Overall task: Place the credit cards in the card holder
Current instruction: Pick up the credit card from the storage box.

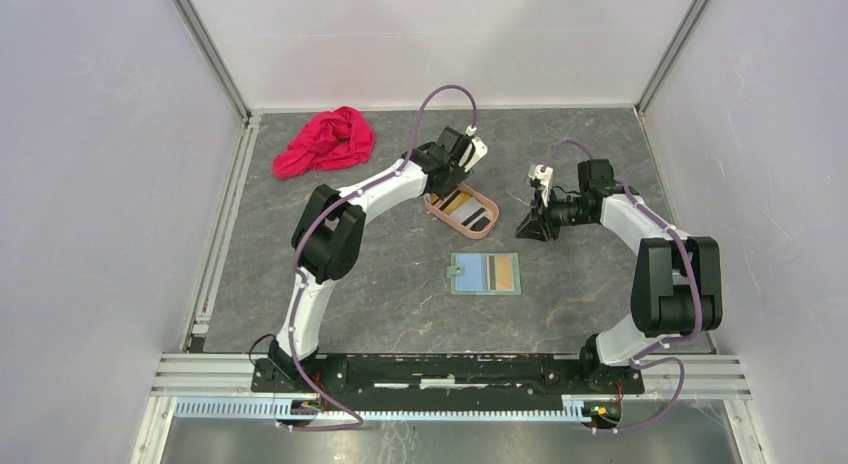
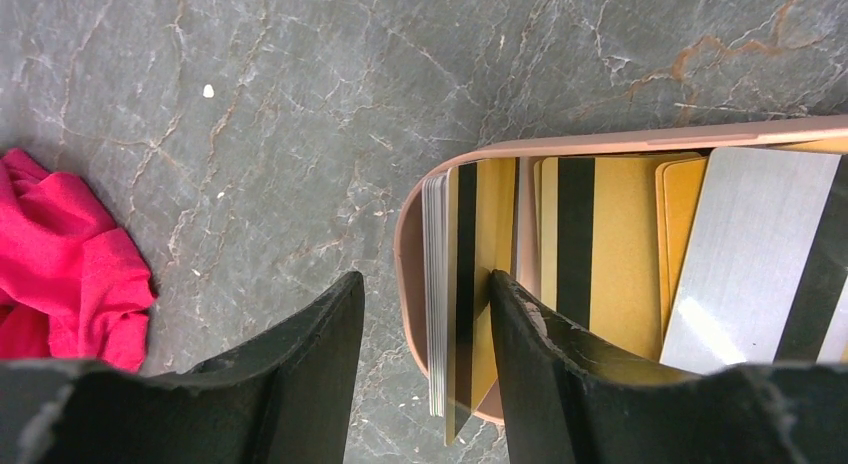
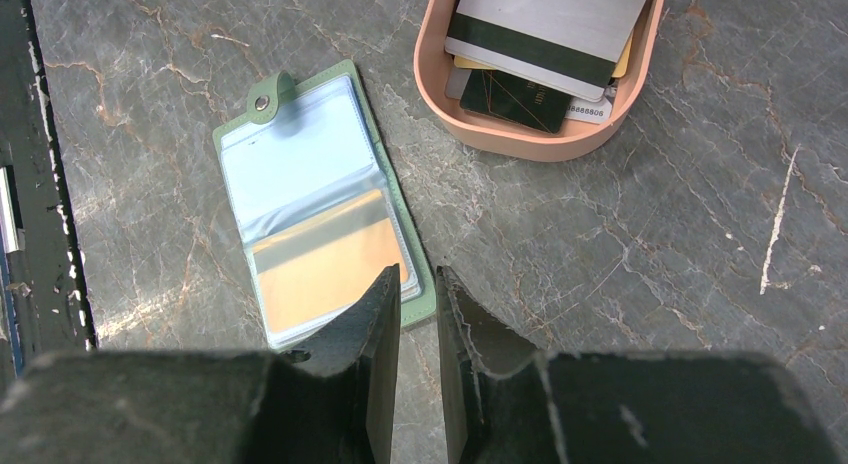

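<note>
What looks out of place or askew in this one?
In the left wrist view, a few credit cards stand on edge against the end wall of the pinkish tray while the rest lie flat. A red cloth lies crumpled at the far left, apart from the open card holder.
</note>
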